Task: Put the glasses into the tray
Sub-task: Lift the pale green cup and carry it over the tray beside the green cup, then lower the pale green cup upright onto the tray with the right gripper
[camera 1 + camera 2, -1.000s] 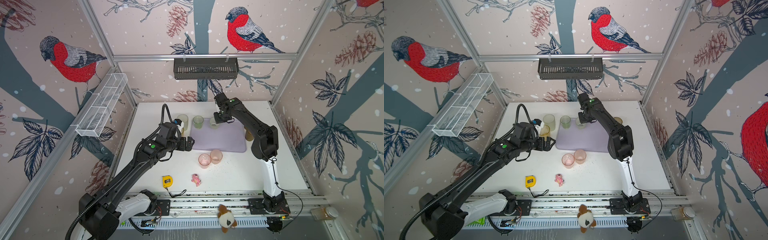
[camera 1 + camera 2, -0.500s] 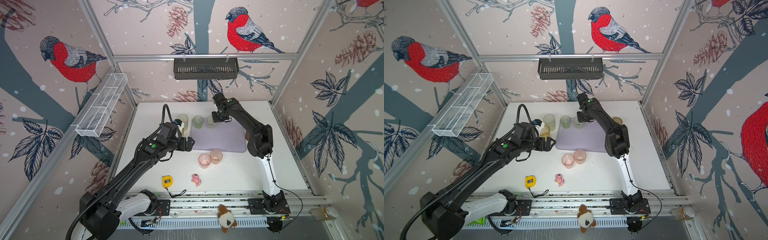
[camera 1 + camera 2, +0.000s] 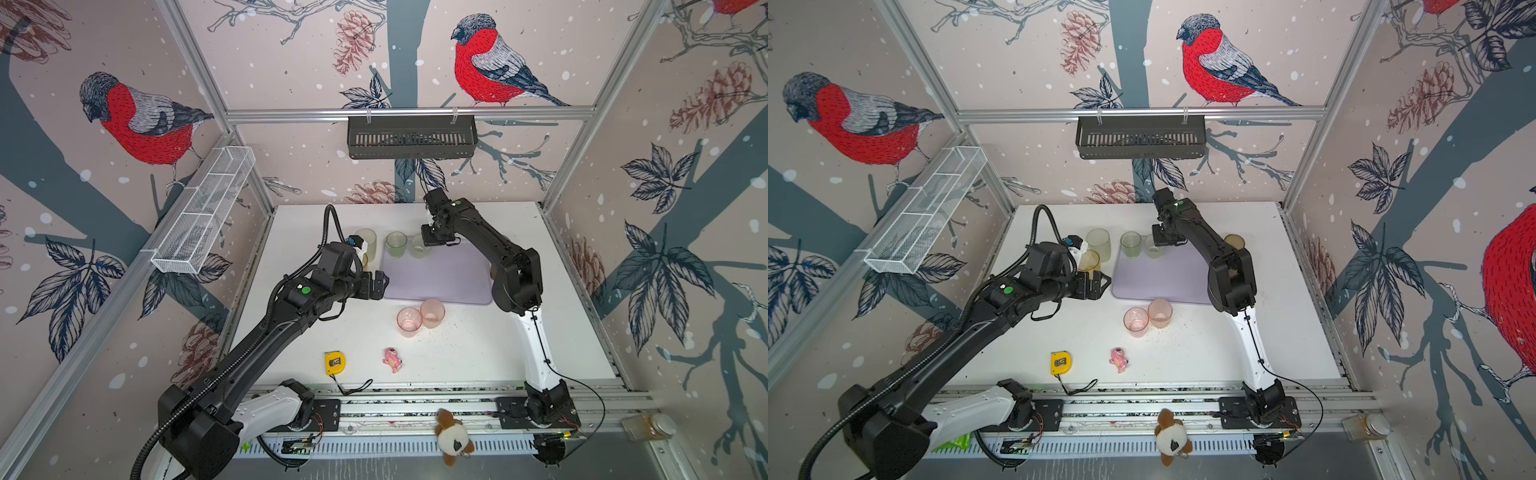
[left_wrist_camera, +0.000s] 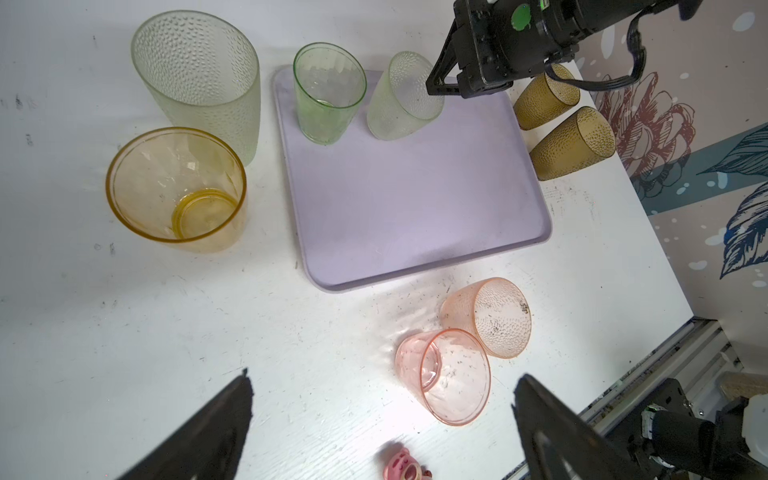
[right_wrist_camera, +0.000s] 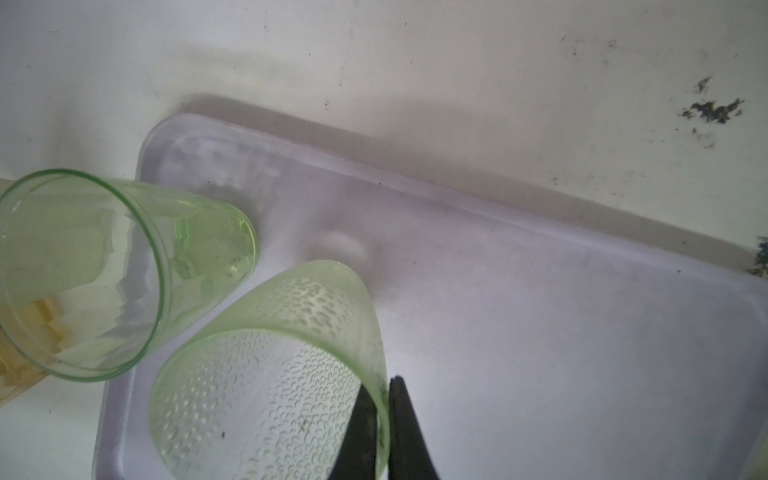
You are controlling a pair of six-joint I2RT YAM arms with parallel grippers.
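Left gripper (image 3: 377, 284) hangs open and empty over the desk (image 3: 457, 357), just left of the tray (image 3: 440, 274). On the desk far-left of it, a tall frosted tumbler (image 3: 366, 243) and an amber tumbler (image 4: 176, 189) stand so close that reaching for either would likely knock its neighbour. A green tumbler (image 3: 396, 245) stands upright in the tray's far-left corner. Just right of it a pale tumbler (image 3: 417, 247) leans over the tray's far edge. The right gripper (image 5: 382, 390) is closed on its wall, one finger inside the rim and one outside. That thin pinch is the main risk. The tumbler is tilted, and whether its base rests on the tray cannot be told, so letting go now could send it toppling into the green one or rolling off the low rim. Even once it is upright, the inside finger could catch the rim on the way out and drag it over. Nearer, two pink tumblers (image 3: 409, 321) stand on the desk beside the tray's near edge, apparently touching, so closing on one may shove the other. At the right, two brown tumblers (image 4: 546, 97) wait on the desk beside the right arm, where its elbow could sweep them.
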